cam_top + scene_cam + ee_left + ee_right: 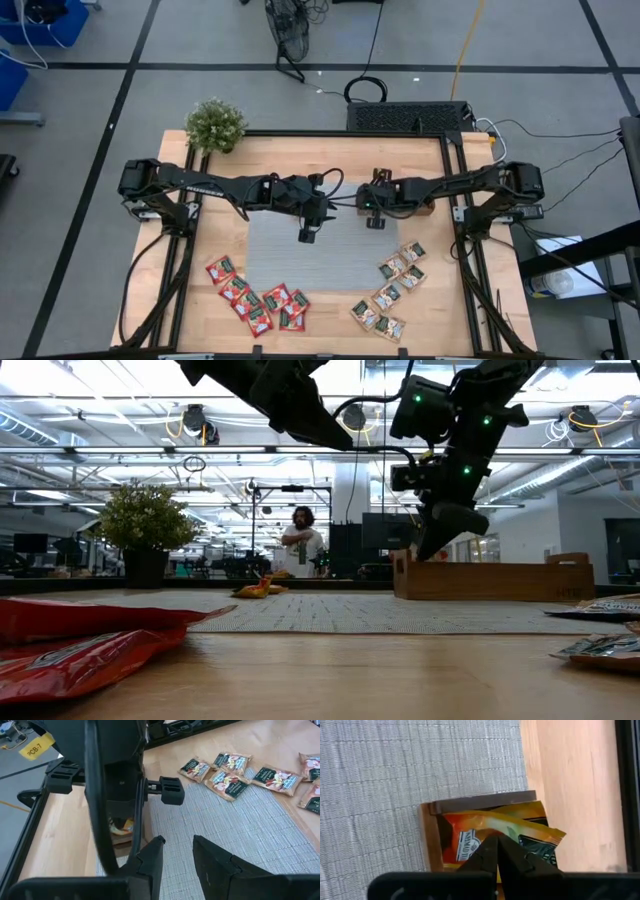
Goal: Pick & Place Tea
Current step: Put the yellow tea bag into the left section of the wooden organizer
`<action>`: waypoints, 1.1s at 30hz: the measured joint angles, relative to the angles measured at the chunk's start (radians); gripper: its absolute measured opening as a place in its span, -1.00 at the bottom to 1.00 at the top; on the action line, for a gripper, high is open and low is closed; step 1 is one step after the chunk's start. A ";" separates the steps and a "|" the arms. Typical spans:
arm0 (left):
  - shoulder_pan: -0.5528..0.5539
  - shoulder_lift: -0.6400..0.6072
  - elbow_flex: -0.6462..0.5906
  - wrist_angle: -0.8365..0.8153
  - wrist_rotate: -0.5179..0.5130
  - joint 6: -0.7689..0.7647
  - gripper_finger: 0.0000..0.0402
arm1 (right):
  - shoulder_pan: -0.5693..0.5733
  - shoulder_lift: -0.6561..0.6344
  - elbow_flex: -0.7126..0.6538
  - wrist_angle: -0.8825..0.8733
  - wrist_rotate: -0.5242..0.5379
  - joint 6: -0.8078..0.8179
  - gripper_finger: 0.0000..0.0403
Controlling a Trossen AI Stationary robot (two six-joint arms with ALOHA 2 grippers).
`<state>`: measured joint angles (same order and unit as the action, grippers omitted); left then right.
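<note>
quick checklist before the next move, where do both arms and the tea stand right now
1. Right gripper empty, jaws shut: ok, nothing between them.
2. Right gripper over the tray: ok, it hangs above the compartment holding orange sachets.
3. Left gripper empty: ok, jaws slightly apart over the mat, nothing held.
4. Red sachets ready to pick: ok, clustered on the table off the mat's near left corner.
5. Pale sachets ready to pick: ok, clustered off the mat's near right corner.
6. Stray orange sachet on the mat: not ok, it lies outside the tray.
</note>
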<state>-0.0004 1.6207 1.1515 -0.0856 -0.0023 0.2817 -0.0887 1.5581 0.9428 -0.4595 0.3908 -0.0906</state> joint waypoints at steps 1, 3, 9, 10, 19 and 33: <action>0.000 0.000 0.000 0.000 0.000 0.000 -0.44 | 0.002 0.000 0.000 -0.001 0.000 0.000 -1.00; 0.000 0.000 0.000 0.000 0.000 0.000 -0.44 | 0.007 0.000 0.000 0.000 -0.003 0.000 -1.00; 0.000 0.000 0.000 -0.001 0.000 0.000 -0.44 | 0.011 -0.001 0.000 -0.004 -0.186 0.023 -1.00; 0.000 0.000 0.000 -0.001 0.000 0.000 -0.44 | 0.005 -0.002 0.001 -0.004 -0.230 0.028 -1.00; 0.000 0.000 0.000 0.000 0.000 0.001 -0.44 | -0.055 0.003 0.002 -0.003 -0.321 0.022 -1.00; 0.001 0.000 0.000 0.000 -0.001 0.010 -0.44 | -0.100 0.013 0.002 -0.079 -0.580 -0.028 -1.00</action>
<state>0.0006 1.6207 1.1515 -0.0853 -0.0032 0.2912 -0.1886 1.5707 0.9447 -0.5387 -0.1890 -0.1191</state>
